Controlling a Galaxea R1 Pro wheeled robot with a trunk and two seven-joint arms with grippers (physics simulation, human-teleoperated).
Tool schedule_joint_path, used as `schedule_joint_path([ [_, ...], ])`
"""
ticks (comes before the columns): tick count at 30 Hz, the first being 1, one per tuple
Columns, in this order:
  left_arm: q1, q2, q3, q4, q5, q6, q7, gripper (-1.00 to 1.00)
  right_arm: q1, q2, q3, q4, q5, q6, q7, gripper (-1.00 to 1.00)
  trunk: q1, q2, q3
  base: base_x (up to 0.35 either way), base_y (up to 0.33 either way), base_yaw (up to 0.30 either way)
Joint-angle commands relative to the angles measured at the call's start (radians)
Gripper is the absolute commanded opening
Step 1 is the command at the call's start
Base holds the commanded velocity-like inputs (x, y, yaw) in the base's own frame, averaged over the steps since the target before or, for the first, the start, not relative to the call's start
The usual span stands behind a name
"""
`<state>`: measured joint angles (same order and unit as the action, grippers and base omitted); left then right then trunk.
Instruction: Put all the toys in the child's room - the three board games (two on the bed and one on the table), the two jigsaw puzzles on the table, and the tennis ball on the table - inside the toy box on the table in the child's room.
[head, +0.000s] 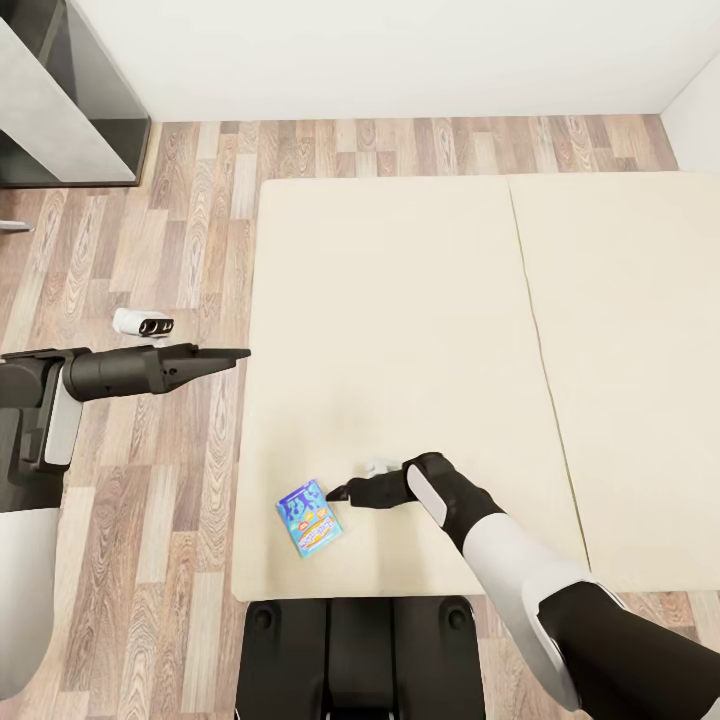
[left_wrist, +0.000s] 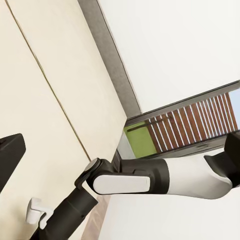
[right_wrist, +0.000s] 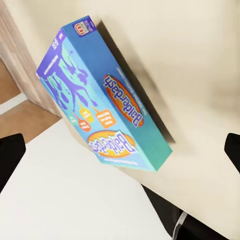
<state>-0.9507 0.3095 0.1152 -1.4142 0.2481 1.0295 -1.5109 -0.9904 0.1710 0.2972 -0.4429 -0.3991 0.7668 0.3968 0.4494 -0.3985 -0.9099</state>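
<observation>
The small blue flat board game box (head: 309, 517), with the orange Balderdash print on its lid, lies on the wide cream mattress of the bed (head: 400, 300), near the near-left corner and close to the robot's base. The right gripper (head: 338, 493) hovers just beside the box on its right side, and in the right wrist view the two dark fingertips (right_wrist: 11, 159) stand wide apart with the box (right_wrist: 102, 102) between them, not touching it. The left gripper (head: 232, 354) points over the left edge of the bed; I cannot tell if its jaws are spread or closed. The step in hand seems to be the grasp of this game. The next move probably calls for bringing the fingers down around the box and closing them on its sides.
</observation>
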Motion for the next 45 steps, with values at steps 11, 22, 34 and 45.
schedule_joint_path([
  [11, 0.001, 0.0, 0.0, 0.0, 0.0, 0.011, -0.003, 1.0, -0.001, 0.0, 0.0, 0.0, -0.003, 0.001, 0.004, 1.0, 0.001, -0.002, -0.001, 0.0, 0.0, 0.0],
  [22, 0.001, 0.0, 0.0, 0.0, 0.001, 0.011, -0.003, 1.0, -0.001, -0.001, 0.0, 0.0, -0.003, 0.0, 0.004, 1.0, 0.001, -0.002, -0.001, 0.0, 0.059, 0.0],
  [34, 0.001, 0.0, 0.0, 0.0, 0.001, 0.011, -0.003, 1.0, -0.001, -0.001, 0.0, 0.0, -0.003, 0.001, 0.003, 1.0, 0.001, -0.002, -0.001, 0.0, 0.142, 0.0],
  [45, 0.001, 0.0, 0.0, 0.0, 0.0, 0.011, -0.003, 1.0, -0.001, 0.001, 0.0, 0.0, -0.003, 0.002, 0.004, 1.0, 0.001, -0.002, -0.001, 0.0, 0.019, 0.031],
])
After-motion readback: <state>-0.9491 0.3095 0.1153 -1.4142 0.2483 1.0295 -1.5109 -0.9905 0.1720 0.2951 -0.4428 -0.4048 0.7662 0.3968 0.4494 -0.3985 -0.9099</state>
